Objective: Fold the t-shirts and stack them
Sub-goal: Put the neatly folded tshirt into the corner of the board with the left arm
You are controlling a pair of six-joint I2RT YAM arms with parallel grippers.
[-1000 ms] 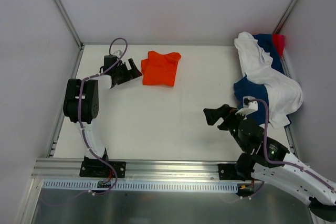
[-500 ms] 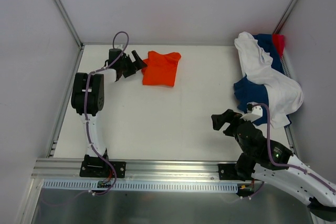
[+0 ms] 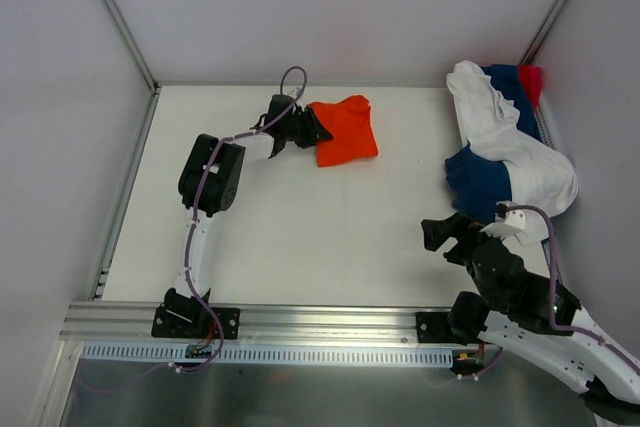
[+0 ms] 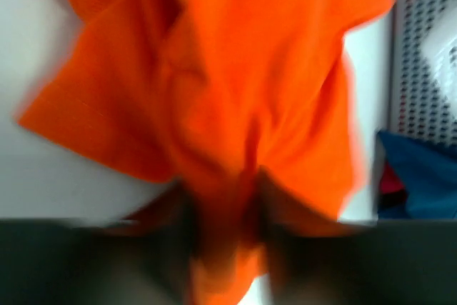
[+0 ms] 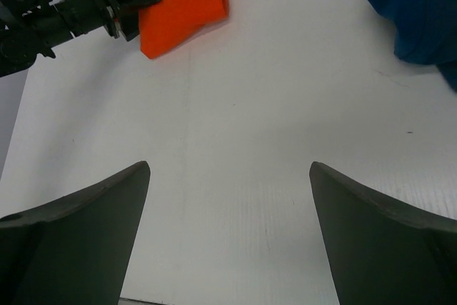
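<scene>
The folded orange t-shirt (image 3: 346, 129) lies at the back middle of the table (image 3: 300, 217). My left gripper (image 3: 306, 129) is shut on its left edge. In the blurred left wrist view, orange cloth (image 4: 235, 83) fills the frame and is pinched between the dark fingers of the left gripper (image 4: 225, 201). A white t-shirt (image 3: 510, 142) is draped over a navy one (image 3: 478, 179) at the right edge, with a red-pink one (image 3: 531, 79) behind them. My right gripper (image 3: 452, 235) hovers open and holds nothing near the front right. Seen from the right wrist, the right gripper (image 5: 228, 169) faces bare table, with the orange t-shirt (image 5: 182, 1) far ahead.
Grey walls with metal frame posts (image 3: 115, 17) enclose the table on three sides. A white perforated wall (image 4: 425, 48) shows at the right in the left wrist view, with navy cloth (image 4: 421, 180) below it. A metal rail (image 3: 300, 322) runs along the near edge.
My left arm reached right to the orange t-shirt and its gripper closed on the shirt's edge. The shirt has shifted right and turned. My right arm has drawn back toward the front right.
</scene>
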